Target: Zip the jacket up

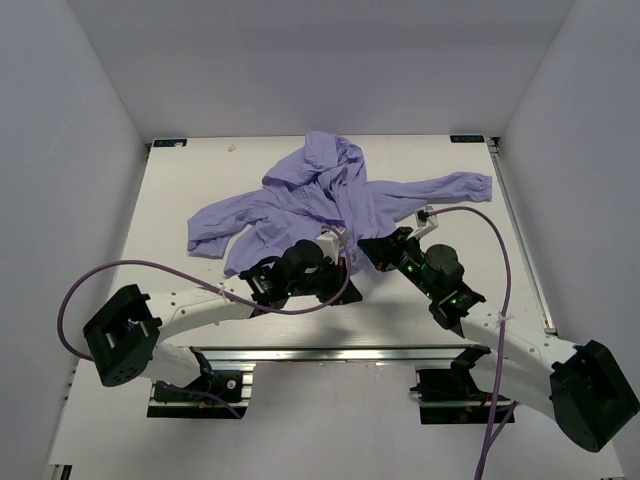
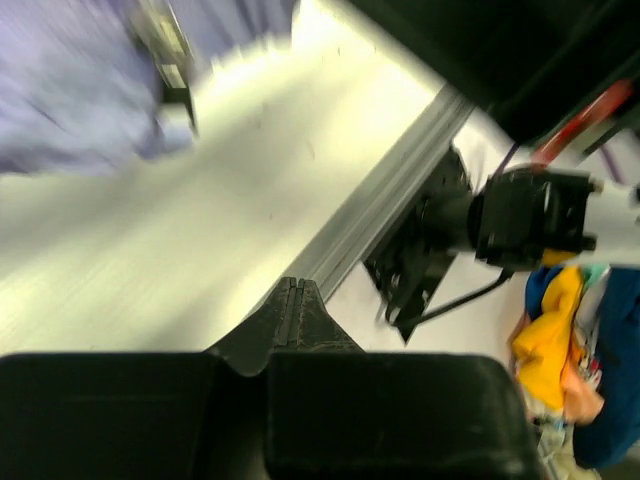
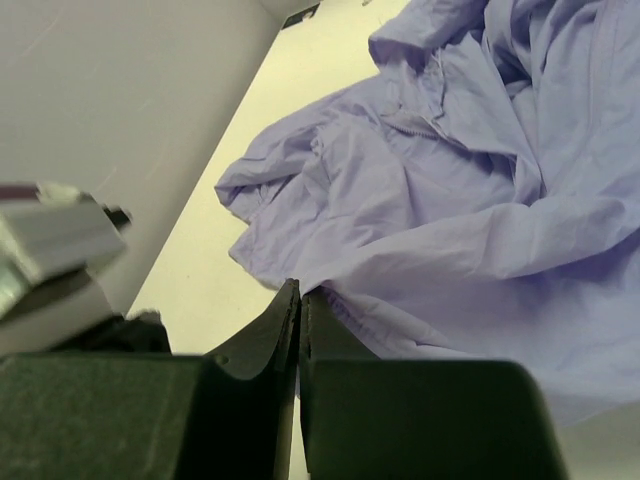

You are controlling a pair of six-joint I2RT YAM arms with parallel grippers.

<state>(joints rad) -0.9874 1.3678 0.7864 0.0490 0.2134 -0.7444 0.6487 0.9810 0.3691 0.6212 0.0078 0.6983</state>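
Lavender jacket (image 1: 330, 200) lies rumpled by the left tool (image 2: 296, 287) and right tool (image 3: 299, 292), both pinched closed.

One lavender jacket (image 1: 335, 195) is shown on one white table (image 1: 200, 180). Two robot arms are counted, the left arm (image 1: 200, 308) and the right arm (image 1: 520, 348), with two grippers, the left gripper (image 2: 293, 292) and the right gripper (image 3: 299, 297).

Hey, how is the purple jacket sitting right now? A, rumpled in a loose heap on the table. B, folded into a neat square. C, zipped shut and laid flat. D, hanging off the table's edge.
A: the jacket lies bunched and wrinkled on the table, its sleeves splayed to either side and all of it inside the table's edges.
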